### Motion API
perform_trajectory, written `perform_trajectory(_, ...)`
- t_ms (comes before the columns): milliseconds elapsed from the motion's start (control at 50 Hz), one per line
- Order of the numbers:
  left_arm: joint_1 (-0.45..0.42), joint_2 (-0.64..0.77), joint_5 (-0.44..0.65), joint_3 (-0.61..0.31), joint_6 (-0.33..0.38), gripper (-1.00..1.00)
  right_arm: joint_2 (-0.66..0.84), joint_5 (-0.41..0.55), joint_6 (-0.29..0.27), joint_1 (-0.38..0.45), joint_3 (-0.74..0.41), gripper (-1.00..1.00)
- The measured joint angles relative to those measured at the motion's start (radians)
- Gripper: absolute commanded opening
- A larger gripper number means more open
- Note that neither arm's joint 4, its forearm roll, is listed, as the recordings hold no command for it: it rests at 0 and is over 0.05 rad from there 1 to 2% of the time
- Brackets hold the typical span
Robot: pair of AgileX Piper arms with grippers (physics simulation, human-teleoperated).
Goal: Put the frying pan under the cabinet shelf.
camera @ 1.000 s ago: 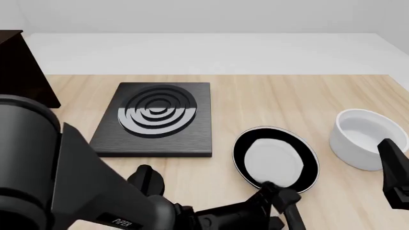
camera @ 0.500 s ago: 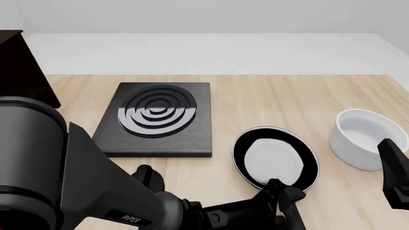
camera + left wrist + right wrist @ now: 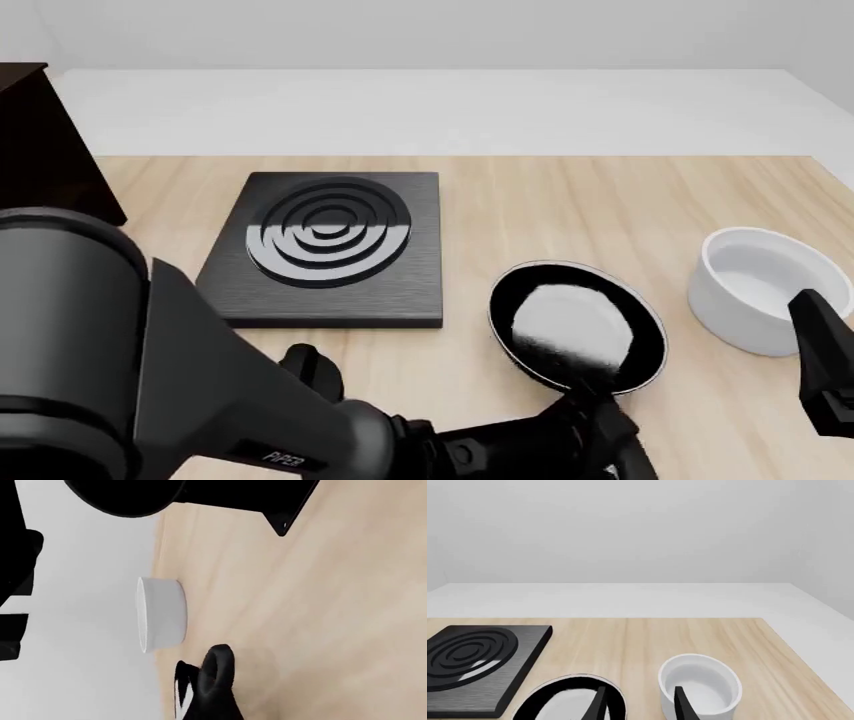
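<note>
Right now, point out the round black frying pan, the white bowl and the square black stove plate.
Round black frying pan (image 3: 574, 330): front view, pale grey inner base.
White bowl (image 3: 758, 290): front view, inside of the bowl.
Square black stove plate (image 3: 327, 235): front view, concentric rings.

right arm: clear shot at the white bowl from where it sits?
Probably yes. The right gripper is open and aimed at the white bowl, with nothing between them; the frying pan lies off to one side.
</note>
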Motion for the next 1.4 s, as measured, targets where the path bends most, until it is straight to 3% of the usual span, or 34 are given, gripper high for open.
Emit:
perform_trajectory(360, -0.014, 0.010, -0.138, 0.052, 0.063, -1.00, 0.000, 0.000, 0.000, 0.000, 0.000, 1.00)
perform_trajectory(600, -0.048, -0.049, -0.193, 0.188, 0.165, -1.00, 0.000, 0.000, 0.000, 0.000, 0.000, 1.00)
perform_trajectory(840, -0.049, -0.135, -0.187, 0.276, 0.198, -1.00, 0.000, 0.000, 0.000, 0.000, 0.000, 1.00)
perform_trajectory(1100, -0.004, -0.357, -0.018, 0.214, 0.191, -1.00, 0.000, 0.000, 0.000, 0.000, 0.000, 1.00)
perform_trajectory(1400, 0.060, -0.592, 0.358, -0.045, 0.217, -1.00, 0.000, 0.000, 0.000, 0.000, 0.000, 1.00)
